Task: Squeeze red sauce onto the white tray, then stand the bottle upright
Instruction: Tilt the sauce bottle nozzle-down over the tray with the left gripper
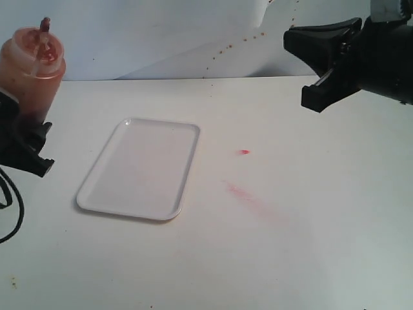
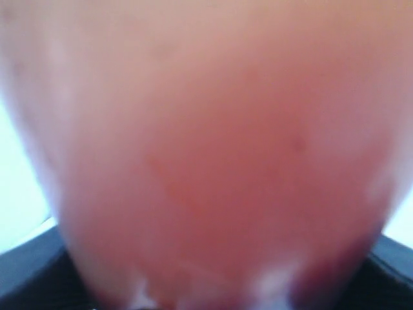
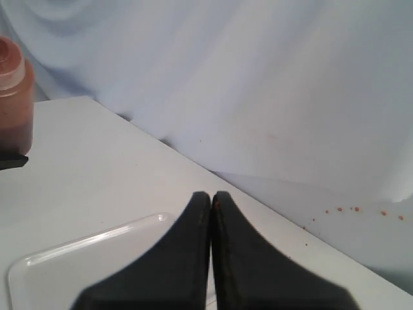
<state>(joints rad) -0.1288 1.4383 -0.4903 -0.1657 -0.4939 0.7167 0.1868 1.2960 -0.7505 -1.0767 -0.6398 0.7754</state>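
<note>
The bottle (image 1: 32, 71), a translucent orange-tinted plastic cylinder with a red nozzle, is held upright at the far left, apart from the tray (image 1: 139, 169). The left gripper (image 1: 24, 132) is clamped on its lower body. The tray, smooth white plastic with rounded corners and a low rim, is laid flat on the matte white table (image 1: 310, 258). A small glossy sauce (image 1: 244, 152) blob is seen right of the tray, with a faint smear (image 1: 242, 192) near it. The right gripper (image 3: 211, 213) is raised at the far right, its tapered fingers (image 3: 181, 271) pressed together.
</note>
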